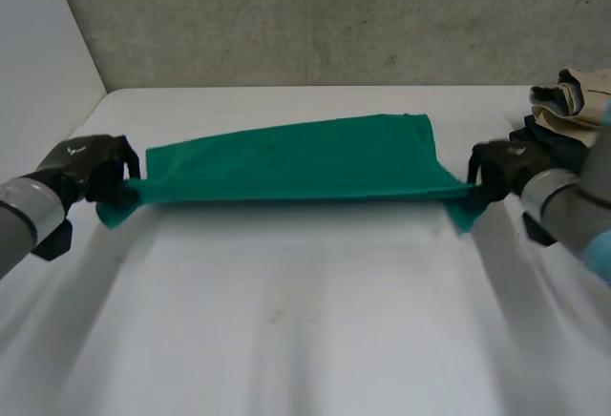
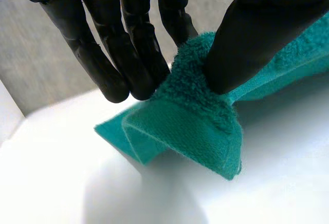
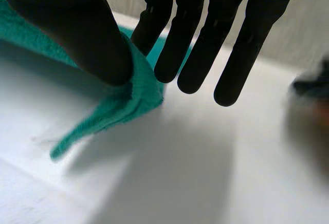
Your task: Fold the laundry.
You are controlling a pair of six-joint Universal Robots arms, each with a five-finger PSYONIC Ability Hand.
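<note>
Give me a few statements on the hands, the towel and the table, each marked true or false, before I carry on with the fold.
1. The left hand pinches one end of the green towel between thumb and fingers. True.
2. The right hand is open and clear of the towel. False: its thumb and fingers pinch the towel's other end.
3. The towel lies crumpled in a heap at mid-table. False: it is stretched out between the two hands.
4. A pile of other laundry sits beyond the right hand, at the far right of the table. True.
</note>
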